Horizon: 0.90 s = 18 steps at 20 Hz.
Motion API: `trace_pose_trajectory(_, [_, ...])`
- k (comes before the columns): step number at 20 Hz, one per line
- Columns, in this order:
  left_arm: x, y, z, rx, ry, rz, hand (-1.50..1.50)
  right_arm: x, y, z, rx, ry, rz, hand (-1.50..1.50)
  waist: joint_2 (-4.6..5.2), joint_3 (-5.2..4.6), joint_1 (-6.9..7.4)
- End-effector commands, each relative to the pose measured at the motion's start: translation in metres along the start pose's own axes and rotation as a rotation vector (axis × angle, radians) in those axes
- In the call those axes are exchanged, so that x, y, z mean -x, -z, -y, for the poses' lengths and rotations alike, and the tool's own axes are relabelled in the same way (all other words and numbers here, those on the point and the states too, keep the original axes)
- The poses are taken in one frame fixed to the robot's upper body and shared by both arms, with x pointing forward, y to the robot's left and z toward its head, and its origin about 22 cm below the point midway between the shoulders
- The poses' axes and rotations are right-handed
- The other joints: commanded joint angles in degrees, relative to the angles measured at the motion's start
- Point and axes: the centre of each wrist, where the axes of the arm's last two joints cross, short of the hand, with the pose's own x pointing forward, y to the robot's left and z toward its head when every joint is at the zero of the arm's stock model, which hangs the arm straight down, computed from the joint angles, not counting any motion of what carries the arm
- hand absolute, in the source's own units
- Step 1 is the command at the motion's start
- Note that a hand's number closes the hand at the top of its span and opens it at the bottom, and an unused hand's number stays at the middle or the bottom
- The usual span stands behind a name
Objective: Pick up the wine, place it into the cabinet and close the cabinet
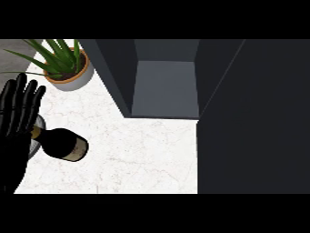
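The straight, spread fingers [24, 98] of the black left hand [11, 123] point up the frame, tilting slightly to the right, held flat and open with nothing between them; the palm and dark forearm run down along the left edge to the lower left corner. Just right of the palm, at centre left, lies the dark glass wine bottle [62, 144] with a tan label band, seen nearly end-on, its neck toward the hand and partly hidden behind it; whether the hand touches the bottle cannot be told. A sliver of a round grey plate-like object [39, 122] shows behind the bottle neck at the hand's edge. The bottle rests on the white marbled counter top [137, 154], which fills the middle and lower middle of the frame. In the upper left stands a green spiky-leaved plant in a white pot with an orange rim [68, 73]. At upper centre the dark grey cabinet [164, 86] stands open, its paler grey interior showing between its side walls. The cabinet's wide dark door panel [264, 118] covers the whole right side of the frame. The right hand does not show.
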Motion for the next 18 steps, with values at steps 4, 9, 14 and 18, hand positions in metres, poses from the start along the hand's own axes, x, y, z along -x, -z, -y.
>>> trace_pose_trajectory(4, [0.005, 0.009, -0.048, -0.355, 0.221, 0.01, -1.5, -0.009, -0.012, -0.001, 0.041, -0.024, 0.06, -1.5, -0.17, -0.37, -2.11])
trace_pose_trajectory(9, [0.021, 0.026, -0.037, -0.606, -0.141, -0.134, -1.5, -0.01, -0.027, -0.017, -0.153, 0.14, -0.095, -1.5, -0.08, -0.45, -2.68])
trace_pose_trajectory(14, [0.007, 0.059, -0.032, -0.633, -0.153, -0.117, -1.5, -0.035, -0.037, -0.015, -0.149, 0.136, -0.112, -1.5, -0.18, -0.37, -2.18])
trace_pose_trajectory(18, [0.015, 0.063, -0.03, -0.647, -0.149, -0.149, -1.5, -0.054, -0.04, 0.002, -0.144, 0.146, -0.108, -1.5, -0.18, -0.37, -2.04])
